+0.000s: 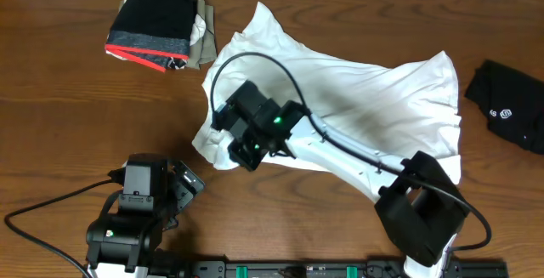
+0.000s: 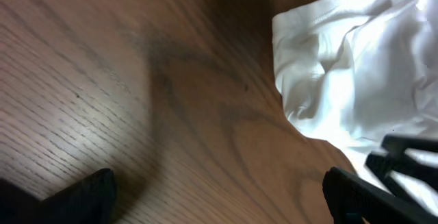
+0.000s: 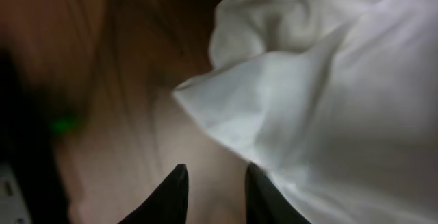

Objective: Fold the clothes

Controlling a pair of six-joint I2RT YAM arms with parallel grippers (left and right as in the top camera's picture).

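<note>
The clothes in play are a large white shirt (image 1: 357, 91), lying crumpled and spread across the table's middle and right. Its lower-left corner (image 2: 342, 66) bunches up near both arms. My right gripper (image 1: 242, 153) hovers at that corner's edge. In the right wrist view the right gripper (image 3: 215, 172) has its jaws narrowly apart, with bare wood between them and the white cloth (image 3: 328, 101) lying against the outside of the right finger (image 3: 260, 193). My left gripper (image 2: 219, 203) stands wide open over bare table, left of the shirt corner, holding nothing.
A stack of folded dark and striped garments (image 1: 157, 23) sits at the back left. A small black garment with a white logo (image 1: 510, 112) lies at the far right edge. The left arm's base (image 1: 127, 227) and cables occupy the front left.
</note>
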